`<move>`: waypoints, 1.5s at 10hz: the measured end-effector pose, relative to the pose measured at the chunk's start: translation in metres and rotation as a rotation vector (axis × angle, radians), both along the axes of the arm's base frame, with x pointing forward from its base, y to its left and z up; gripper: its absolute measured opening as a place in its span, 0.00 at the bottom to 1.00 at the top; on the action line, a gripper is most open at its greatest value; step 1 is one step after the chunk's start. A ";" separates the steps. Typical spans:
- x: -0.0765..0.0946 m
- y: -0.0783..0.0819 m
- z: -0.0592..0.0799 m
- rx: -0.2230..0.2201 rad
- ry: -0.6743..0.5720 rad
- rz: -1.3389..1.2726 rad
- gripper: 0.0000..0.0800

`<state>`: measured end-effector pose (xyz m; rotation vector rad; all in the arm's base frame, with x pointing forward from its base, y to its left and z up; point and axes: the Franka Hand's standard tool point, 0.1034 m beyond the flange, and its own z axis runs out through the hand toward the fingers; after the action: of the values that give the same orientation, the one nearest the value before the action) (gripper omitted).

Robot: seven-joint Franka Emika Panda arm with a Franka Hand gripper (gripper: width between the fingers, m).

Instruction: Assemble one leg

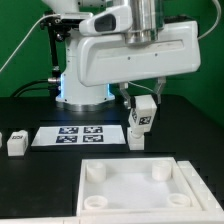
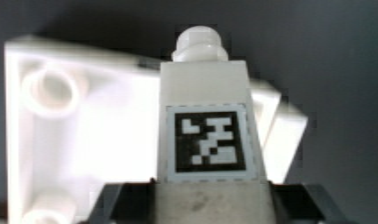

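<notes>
While no socket is filled yet, one leg [image 1: 141, 118] is carried clear of the table. Exterior view, swept left to right:

- A spare leg [image 1: 16, 143] is laid on its side on the black table [image 1: 40, 190] at 9 o'clock.
- The marker board [image 1: 80, 135] is laid flat toward 8 o'clock of centre.
- The held leg is hung just off centre at 3 o'clock.
- The square top panel [image 1: 140, 163] with round corner sockets [image 1: 95, 173] is spread across 5 to 6 o'clock, below the leg and apart from it.

The gripper [image 1: 141, 106] is closed narrowly on the leg's upper end. Both fingers [image 2: 124, 205] are pressed to opposite side faces, and nothing else is gripped.

In the wrist view the tag face [image 2: 209, 140] is turned to the camera. A ribbed peg [image 2: 200, 45] is seen at the free end, with the square top panel behind it.

The leg is judged light, rigid, smooth plastic: slip-prone, not fragile. It is best held on the flat sides, away from the peg, so the peg is left free for a socket.
</notes>
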<state>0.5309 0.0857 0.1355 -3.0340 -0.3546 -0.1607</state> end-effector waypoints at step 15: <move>0.078 0.010 -0.010 0.087 -0.287 -0.136 0.37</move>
<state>0.6092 0.0955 0.1258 -2.9484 -0.1529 -0.6083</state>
